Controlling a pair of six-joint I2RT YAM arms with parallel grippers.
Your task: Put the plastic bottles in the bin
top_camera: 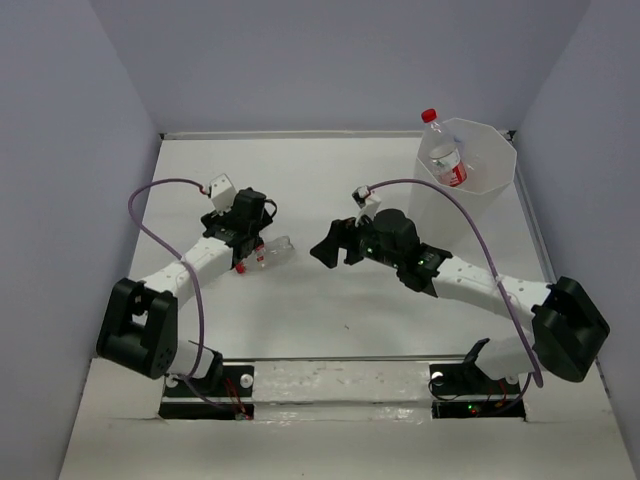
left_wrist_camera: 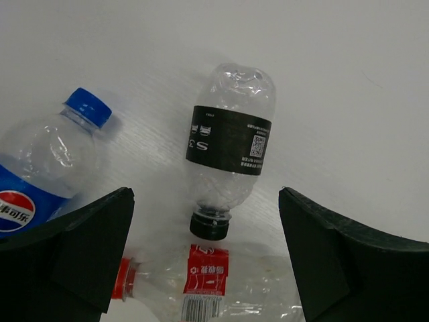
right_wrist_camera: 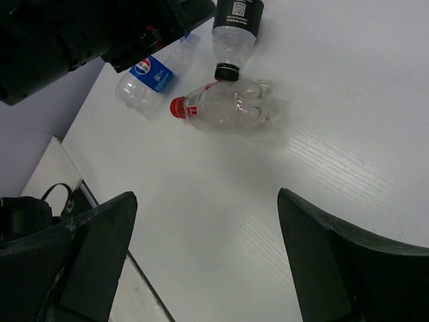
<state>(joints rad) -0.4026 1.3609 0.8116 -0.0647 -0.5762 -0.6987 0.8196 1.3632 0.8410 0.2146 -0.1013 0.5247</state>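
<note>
Left gripper (left_wrist_camera: 204, 194), spread wide, hangs above a red-capped bottle (left_wrist_camera: 208, 285) cut off at its wrist view's edge; right gripper (right_wrist_camera: 206, 194) spread, empty.

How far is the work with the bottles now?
Done: one red-capped bottle sits in the bin. In hand: nothing; the left gripper hovers, jaws open, over the rest; the right gripper is open too. Left: three on the table: blue-capped bottle, black-labelled bottle, red-labelled bottle.
</note>
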